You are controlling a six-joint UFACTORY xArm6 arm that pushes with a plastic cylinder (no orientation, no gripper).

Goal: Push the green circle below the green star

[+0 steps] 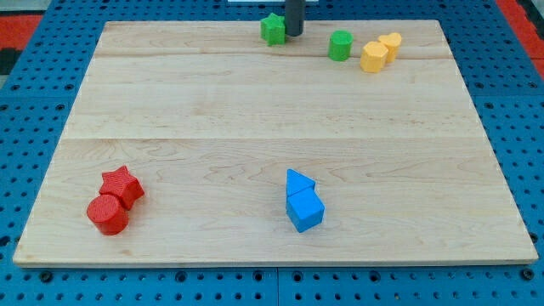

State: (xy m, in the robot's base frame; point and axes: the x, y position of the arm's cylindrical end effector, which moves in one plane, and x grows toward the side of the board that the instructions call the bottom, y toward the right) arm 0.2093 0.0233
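Going from the view's left across the bench (255, 102): a red star (121, 184) and a red circle (108, 214) sit touching near the bottom-left corner, with a blue triangle (298, 183) and a blue cube (305, 210) touching at bottom centre. Up at the top edge, the green star (272, 29) has my tip (293, 34) just at its 3 o'clock, apparently touching it. There are no jaws here, only the rod, and it holds nothing. The green circle (340, 45) stands near my tip at about 4 o'clock, and 2 yellow blocks (379, 52) lie just beyond it. I judge the push not yet begun: my tip should get round to the circle's 3 o'clock, between it and the yellow pair, a tight gap, then drive it toward 8 o'clock. The broad middle of the board is bare, while the top edge lies close behind the star.
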